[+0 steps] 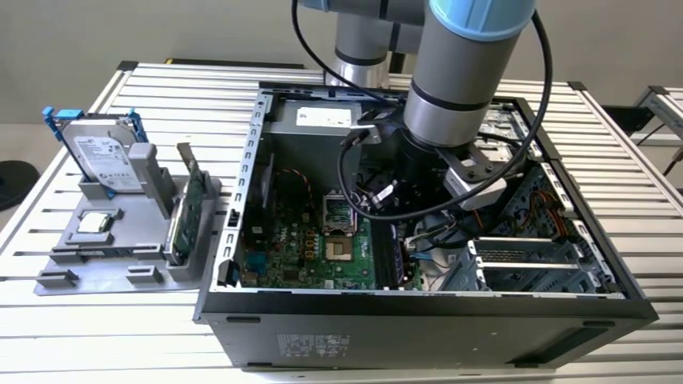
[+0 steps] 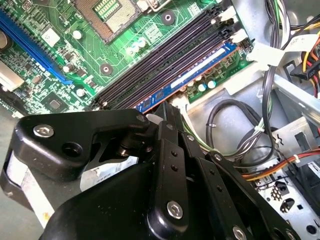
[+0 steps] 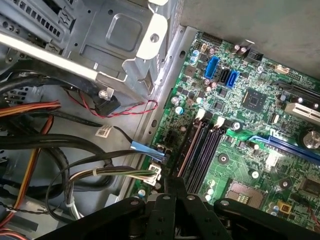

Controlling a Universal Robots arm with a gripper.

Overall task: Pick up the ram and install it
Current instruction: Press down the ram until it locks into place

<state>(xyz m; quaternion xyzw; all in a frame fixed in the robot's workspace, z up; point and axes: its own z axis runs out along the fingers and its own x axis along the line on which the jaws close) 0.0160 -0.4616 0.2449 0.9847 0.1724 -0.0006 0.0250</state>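
Observation:
The ram [image 2: 200, 67], a thin dark blue stick with a pale label strip, lies along the outermost memory slot of the green motherboard [image 2: 75, 75], beside the empty black slots [image 2: 165, 55]. My gripper [image 2: 167, 111] reaches down onto its near part. The fingers are drawn close together on the stick's edge, and their tips are partly hidden by the black linkage. In the first wrist view the gripper [image 3: 175, 184] sits at the end of the slot row [image 3: 200, 150]. In the exterior view my arm [image 1: 469, 80] reaches down into the open computer case [image 1: 427, 312].
Bundled cables [image 2: 240, 135] and a metal drive cage [image 3: 125, 35] crowd the side next to the slots. The CPU socket [image 1: 339, 240] lies beyond the slots. Outside the case, a grey holder [image 1: 117, 240] carries a hard drive [image 1: 101, 152] and an upright green card [image 1: 190, 216].

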